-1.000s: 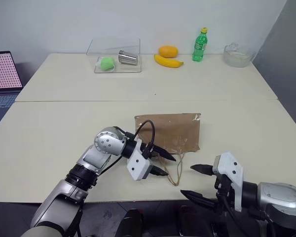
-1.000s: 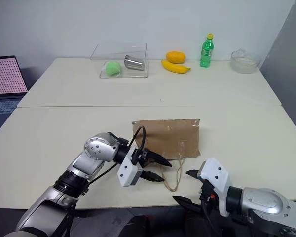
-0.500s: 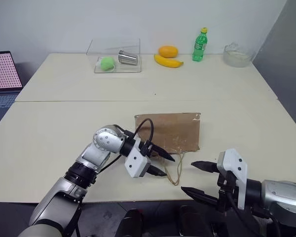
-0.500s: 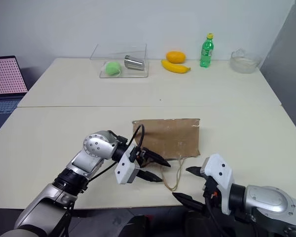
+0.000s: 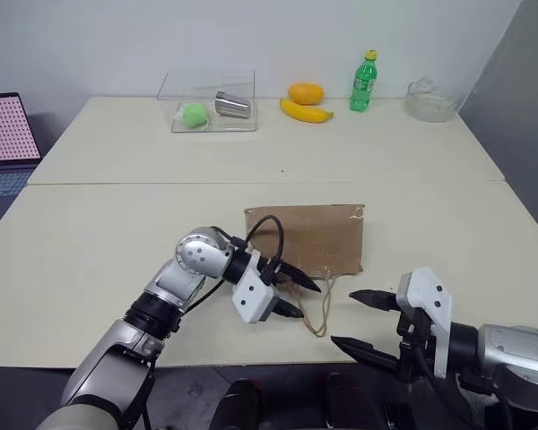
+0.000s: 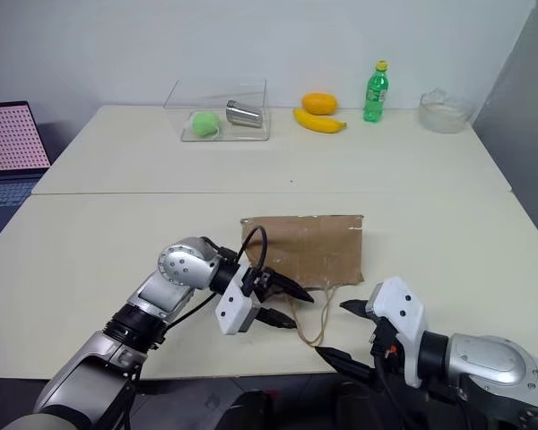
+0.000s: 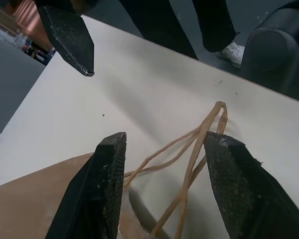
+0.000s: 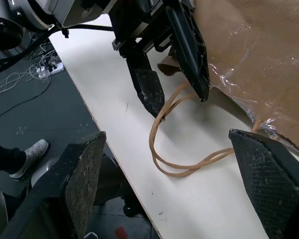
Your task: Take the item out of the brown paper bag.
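- The brown paper bag (image 5: 307, 238) lies flat on its side on the cream tabletop (image 5: 117, 233), a creased kraft rectangle with its mouth edge facing the robot.
- Along that mouth edge the paper is rumpled, and a strip of clear, shiny film (image 8: 249, 59) shows against the brown in the right wrist view.
- The bag's beige twisted-cord handles (image 5: 320, 309) trail out of the mouth as thin loops lying slack on the tabletop, on the robot's side of the bag.
- No red-and-white item can be made out; whether it sits inside the bag cannot be told.
- The left gripper (image 5: 291, 296) sits at the bag's near left corner with its two black fingers apart; they straddle the cords just where these leave the paper, and nothing is clamped between them.
- In the left wrist view the cords run between the left fingers (image 7: 107, 189) without a visible pinch.
- The right gripper (image 5: 357, 321) hovers near the tabletop's front edge, beside the handle loops and clear of the bag, its fingers spread wide and holding nothing.
- Far beyond the bag, at the back of the tabletop, stand a clear box (image 5: 208, 106) with a green ball (image 5: 195, 114) and a steel cup (image 5: 232, 105), an orange (image 5: 306, 92), a banana (image 5: 305, 111), a green bottle (image 5: 364, 82) and a glass bowl (image 5: 430, 100).
- A laptop (image 5: 4, 143) is at the far left of the bag.
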### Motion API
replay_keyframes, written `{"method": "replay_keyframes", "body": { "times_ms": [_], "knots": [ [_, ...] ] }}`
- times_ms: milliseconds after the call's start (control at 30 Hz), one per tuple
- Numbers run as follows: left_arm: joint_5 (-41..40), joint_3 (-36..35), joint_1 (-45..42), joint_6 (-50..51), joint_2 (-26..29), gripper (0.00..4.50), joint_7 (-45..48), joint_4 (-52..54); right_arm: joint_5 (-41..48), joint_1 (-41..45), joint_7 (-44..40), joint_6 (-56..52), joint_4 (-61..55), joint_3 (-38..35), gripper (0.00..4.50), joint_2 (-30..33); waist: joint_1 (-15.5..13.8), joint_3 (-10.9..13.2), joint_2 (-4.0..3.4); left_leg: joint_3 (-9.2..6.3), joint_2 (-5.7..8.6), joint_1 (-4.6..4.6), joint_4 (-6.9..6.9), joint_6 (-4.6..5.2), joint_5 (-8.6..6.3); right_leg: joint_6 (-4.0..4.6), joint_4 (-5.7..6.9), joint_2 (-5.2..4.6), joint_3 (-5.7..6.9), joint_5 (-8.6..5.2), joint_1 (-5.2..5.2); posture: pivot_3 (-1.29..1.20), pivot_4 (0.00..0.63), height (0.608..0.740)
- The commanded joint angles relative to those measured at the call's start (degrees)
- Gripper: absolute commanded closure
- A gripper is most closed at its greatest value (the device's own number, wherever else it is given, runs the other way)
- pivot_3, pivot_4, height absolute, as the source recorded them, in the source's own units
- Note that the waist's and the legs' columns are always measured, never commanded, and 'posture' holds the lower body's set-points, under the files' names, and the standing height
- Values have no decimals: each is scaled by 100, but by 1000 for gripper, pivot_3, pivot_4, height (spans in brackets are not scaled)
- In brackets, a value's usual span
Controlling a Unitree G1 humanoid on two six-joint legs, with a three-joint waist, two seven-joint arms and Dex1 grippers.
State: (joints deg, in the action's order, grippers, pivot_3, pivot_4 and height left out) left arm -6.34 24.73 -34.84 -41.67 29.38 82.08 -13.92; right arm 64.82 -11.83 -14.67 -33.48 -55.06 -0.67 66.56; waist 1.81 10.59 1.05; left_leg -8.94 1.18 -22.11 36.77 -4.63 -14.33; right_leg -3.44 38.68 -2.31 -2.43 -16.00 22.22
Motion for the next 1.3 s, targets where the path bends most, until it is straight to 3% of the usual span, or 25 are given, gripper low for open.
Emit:
{"method": "replay_keyframes", "body": {
  "times_ms": [33,267,367,567,600,967,1167,1300],
  "knots": [
    [41,88,-74,-83,-28,1963,-70,22,142,21,16,64,-494,-168,338,43,0,0,0,0,0,0,0,0,0,0,0,0,0,0,0,0,150,740],
    [21,249,-29,34,-137,1963,-122,211,87,10,7,56,-494,-140,338,32,0,0,0,0,0,0,0,0,0,0,-1,0,0,0,0,0,150,740],
    [-33,319,3,145,-132,2571,-103,322,47,0,11,50,-494,-114,338,34,0,0,0,0,0,0,0,0,0,0,0,0,0,0,0,0,150,740],
    [-189,135,-125,778,-209,4398,-345,431,-38,24,2,33,-494,-10,338,50,0,0,0,0,0,0,0,0,0,-4,0,0,0,-2,0,0,150,740],
    [-238,75,-160,1015,-236,4475,-423,474,-71,39,-5,23,-494,35,338,55,0,0,1,0,0,0,0,0,0,-5,-1,0,0,-3,0,0,150,740],
    [-168,-378,-566,2174,-425,4475,-1117,535,-326,525,-146,-45,-494,791,338,105,3,2,3,-1,0,0,0,0,0,-10,-2,0,1,-6,0,0,150,740],
    [-127,-407,-585,2241,-432,4475,-1146,563,-299,1310,-95,-540,-494,1474,338,-282,1,2,4,-3,0,0,-1,0,0,-9,-4,0,2,-6,0,0,150,740],
    [-121,-416,-591,2256,-425,4475,-1151,560,-587,1974,62,-1110,-231,1968,338,-974,7,2,3,-3,0,0,-3,0,0,-9,-6,0,2,-5,0,0,150,740]
  ]
}}
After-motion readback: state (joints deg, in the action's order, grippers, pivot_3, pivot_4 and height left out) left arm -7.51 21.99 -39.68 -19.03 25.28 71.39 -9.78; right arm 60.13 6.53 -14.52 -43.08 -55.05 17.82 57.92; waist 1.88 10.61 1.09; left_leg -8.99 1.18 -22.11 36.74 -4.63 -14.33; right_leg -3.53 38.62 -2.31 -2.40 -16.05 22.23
